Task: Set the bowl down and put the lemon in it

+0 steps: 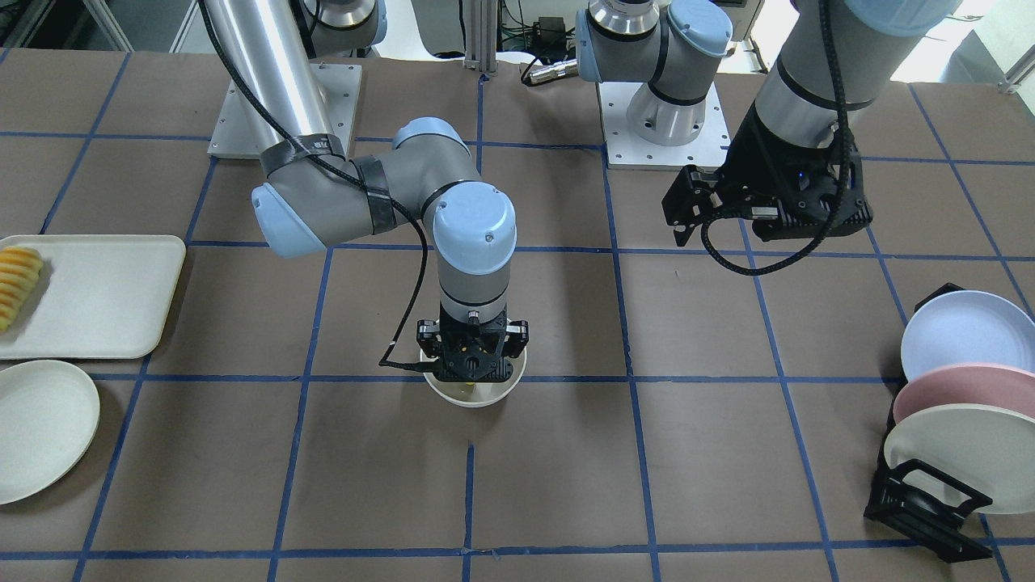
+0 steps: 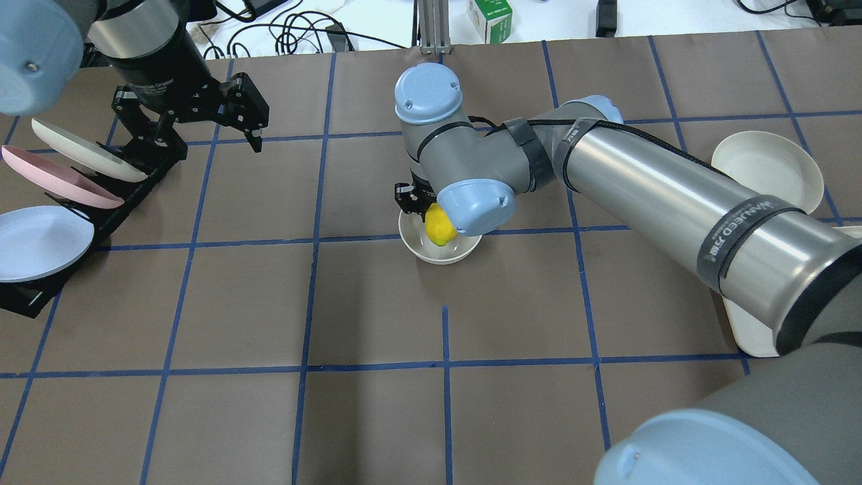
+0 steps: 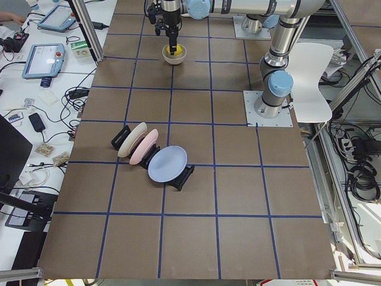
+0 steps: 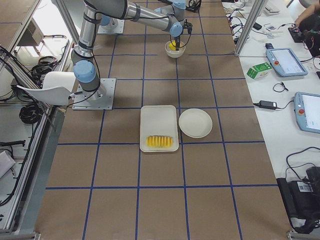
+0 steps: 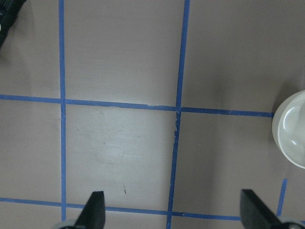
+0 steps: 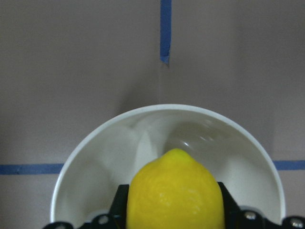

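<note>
The bowl (image 2: 438,257) stands upright near the middle of the surface (image 2: 377,417), over a blue tape line. The right pincer (image 1: 473,365) reaches straight down into it and is clenched on the lemon (image 2: 439,225). In the right wrist view dark fingers (image 6: 119,202) press both flanks of the fruit, whose lower half is cut off by the bottom edge of the frame. Whether the lemon touches the bowl's floor cannot be told.

In the front-facing view the pincer body covers most of the bowl's inside, and only a sliver of yellow shows. From overhead, the blue wrist joint hides nearly all of the right pincer and the far part of the bowl's rim.

The left pincer (image 5: 174,212) hangs released and wide, with nothing between its tips, well apart from the bowl and near the plate rack (image 1: 926,505). That rack holds three plates on edge.

The tray (image 1: 105,299) carries sliced yellow food (image 1: 18,283) that the front view's left edge crops. Overhead, the right arm hides most of the tray. A flat plate (image 1: 40,428) lies just beside it.
</note>
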Controlling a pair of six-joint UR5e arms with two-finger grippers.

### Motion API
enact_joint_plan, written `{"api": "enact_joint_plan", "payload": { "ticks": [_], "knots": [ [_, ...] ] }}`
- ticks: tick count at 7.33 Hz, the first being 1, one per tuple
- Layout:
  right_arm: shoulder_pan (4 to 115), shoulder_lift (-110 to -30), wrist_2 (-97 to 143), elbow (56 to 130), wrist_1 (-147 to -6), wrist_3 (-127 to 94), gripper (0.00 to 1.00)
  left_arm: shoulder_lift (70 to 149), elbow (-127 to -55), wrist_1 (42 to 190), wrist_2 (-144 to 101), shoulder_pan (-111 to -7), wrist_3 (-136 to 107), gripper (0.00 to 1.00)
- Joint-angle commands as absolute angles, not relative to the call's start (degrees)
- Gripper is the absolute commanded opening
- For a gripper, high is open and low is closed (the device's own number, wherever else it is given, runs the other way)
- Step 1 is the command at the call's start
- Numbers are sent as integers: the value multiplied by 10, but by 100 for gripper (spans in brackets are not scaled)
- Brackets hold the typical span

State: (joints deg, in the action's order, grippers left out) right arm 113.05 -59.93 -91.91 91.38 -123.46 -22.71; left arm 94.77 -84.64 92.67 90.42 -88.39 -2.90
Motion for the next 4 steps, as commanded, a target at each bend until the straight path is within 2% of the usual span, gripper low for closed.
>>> {"api": "enact_joint_plan", "payload": {
  "ticks": [1,2,3,4],
  "knots": [
    [1131,-592,-918,932,-1268,-228,43,948,-847,917,895,-883,-29,100],
    [1131,-592,-918,932,-1270,-232,93,945,-849,918,894,-883,-28,100],
    [1130,-598,-920,931,-1268,-234,100,944,-849,918,894,-883,-26,100],
    [1129,-608,-921,925,-1264,-229,100,944,-849,918,894,-883,-25,100]
  ]
}}
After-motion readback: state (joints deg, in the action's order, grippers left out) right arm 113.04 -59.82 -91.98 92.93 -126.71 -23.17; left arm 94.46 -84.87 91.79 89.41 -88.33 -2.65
